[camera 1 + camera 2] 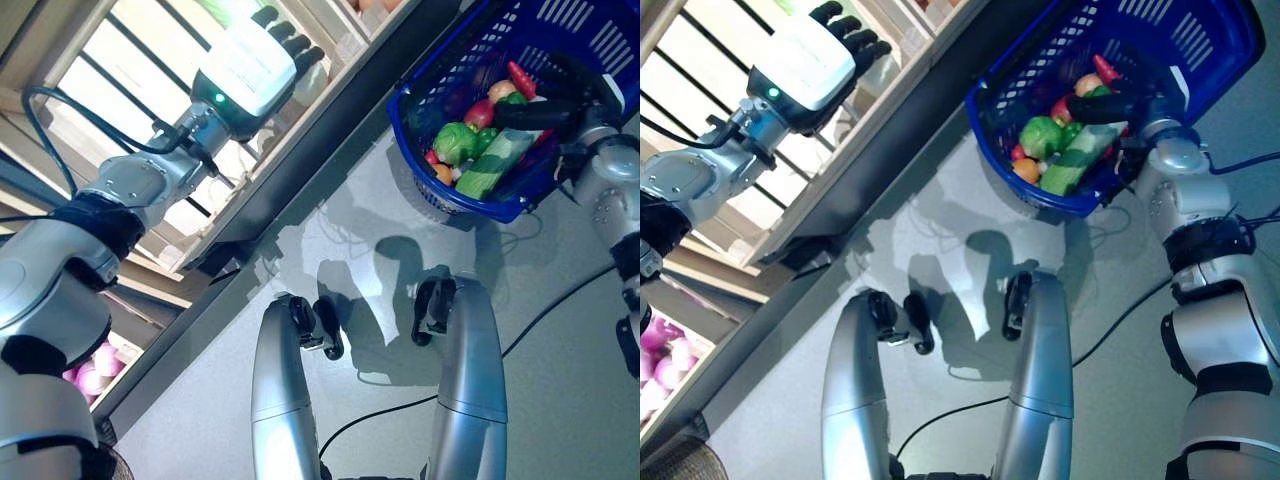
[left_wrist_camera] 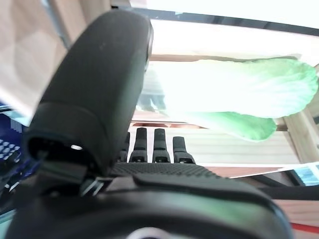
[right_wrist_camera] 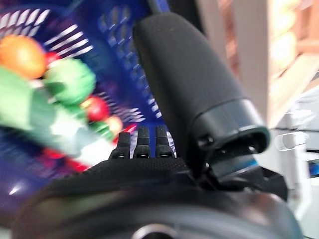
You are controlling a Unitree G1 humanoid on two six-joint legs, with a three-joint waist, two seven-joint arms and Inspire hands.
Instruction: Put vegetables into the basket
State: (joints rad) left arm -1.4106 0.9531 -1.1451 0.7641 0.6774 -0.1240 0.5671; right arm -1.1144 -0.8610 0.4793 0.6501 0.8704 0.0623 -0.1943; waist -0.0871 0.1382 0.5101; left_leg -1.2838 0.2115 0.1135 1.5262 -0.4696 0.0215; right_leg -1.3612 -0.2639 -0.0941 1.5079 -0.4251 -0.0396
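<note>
A blue plastic basket (image 1: 482,211) stands on the floor at the upper right, under my right hand (image 1: 545,110). That hand lies across the load with its fingers straight. Inside are a round green cabbage (image 1: 455,142), a long green vegetable (image 1: 497,165), a red tomato (image 1: 480,113) and a red pepper (image 1: 521,78). My left hand (image 1: 255,65) reaches into the wooden shelf at the upper left, fingers (image 2: 159,144) straight and holding nothing. Just past them in the left wrist view lies a pale green leafy cabbage (image 2: 239,94), apart from the hand.
The slatted wooden shelf rack (image 1: 120,80) runs along the left, with a dark front edge (image 1: 330,140). Purple onions (image 1: 95,375) lie in a lower compartment at the left. Grey floor (image 1: 560,330) spreads below the basket.
</note>
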